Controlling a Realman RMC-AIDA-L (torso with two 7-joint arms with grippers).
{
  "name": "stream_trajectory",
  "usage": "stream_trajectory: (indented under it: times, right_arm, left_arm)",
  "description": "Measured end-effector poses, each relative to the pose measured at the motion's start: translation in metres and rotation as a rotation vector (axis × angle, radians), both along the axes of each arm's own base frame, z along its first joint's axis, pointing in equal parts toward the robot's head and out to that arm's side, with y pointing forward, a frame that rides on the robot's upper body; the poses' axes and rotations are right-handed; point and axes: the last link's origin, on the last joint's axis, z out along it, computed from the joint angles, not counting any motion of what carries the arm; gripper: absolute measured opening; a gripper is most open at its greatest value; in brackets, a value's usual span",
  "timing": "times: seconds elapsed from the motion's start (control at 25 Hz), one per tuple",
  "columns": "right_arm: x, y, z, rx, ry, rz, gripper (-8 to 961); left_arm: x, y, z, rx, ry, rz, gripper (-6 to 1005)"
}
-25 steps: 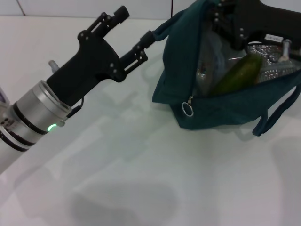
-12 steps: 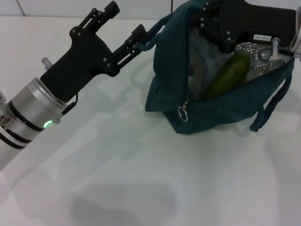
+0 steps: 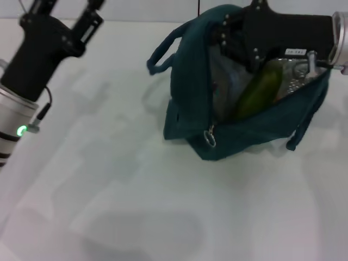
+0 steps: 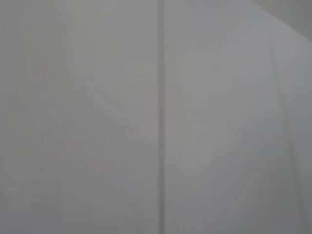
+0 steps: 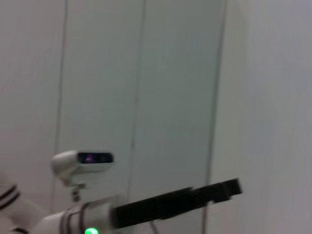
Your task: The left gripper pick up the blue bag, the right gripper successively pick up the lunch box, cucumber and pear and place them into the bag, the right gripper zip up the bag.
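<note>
The blue bag [image 3: 234, 138] sits on the white table at right centre, its top gaping and its foil lining showing. Inside it, the cucumber [image 3: 258, 92] leans upright beside the clear lunch box [image 3: 228, 81]. The pear is hidden. My right gripper [image 3: 234, 35] reaches in from the right, low over the bag's open mouth at its far rim. The left gripper [image 3: 65, 5] is raised at the top left, well clear of the bag, open and empty, its tips cut by the picture's edge. One loop handle [image 3: 160, 51] hangs free. The left arm [image 5: 161, 204] shows in the right wrist view.
The zip's ring pull [image 3: 209, 138] dangles at the bag's near left corner. A second handle [image 3: 304, 122] droops on the right side. White table [image 3: 163, 206] spreads in front. Both wrist views show mostly a pale panelled wall [image 4: 161, 117].
The left gripper moved away from the bag's handle and swung up and to the left. The bag slid left, and the handle dropped.
</note>
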Motion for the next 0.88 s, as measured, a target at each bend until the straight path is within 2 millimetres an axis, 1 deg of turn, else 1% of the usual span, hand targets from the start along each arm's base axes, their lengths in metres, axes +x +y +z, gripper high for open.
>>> stream_trajectory:
  times: [0.16,0.32,0.44,0.68,0.88]
  right_arm:
    - [-0.012,-0.003,-0.003,-0.063,-0.023,0.049,49]
    - [-0.025,-0.006,-0.005,-0.121,-0.059,0.101,65]
    - [-0.031,-0.005,-0.006,-0.138,-0.080,0.118,77]
    - [-0.030,-0.007,-0.012,-0.165,-0.118,0.110,100]
    - [-0.024,-0.002,-0.004,-0.208,-0.163,0.022,120]
  left_arm:
    - [-0.002,0.000,0.009,0.033,-0.012,0.001,766]
    - [-0.002,0.000,0.012,0.046,-0.008,-0.006,766]
    - [-0.002,0.000,0.012,0.051,-0.004,-0.006,765]
    - [0.000,0.003,0.012,0.050,0.000,-0.011,765]
    - [0.005,0.007,0.012,0.048,0.000,-0.026,766]
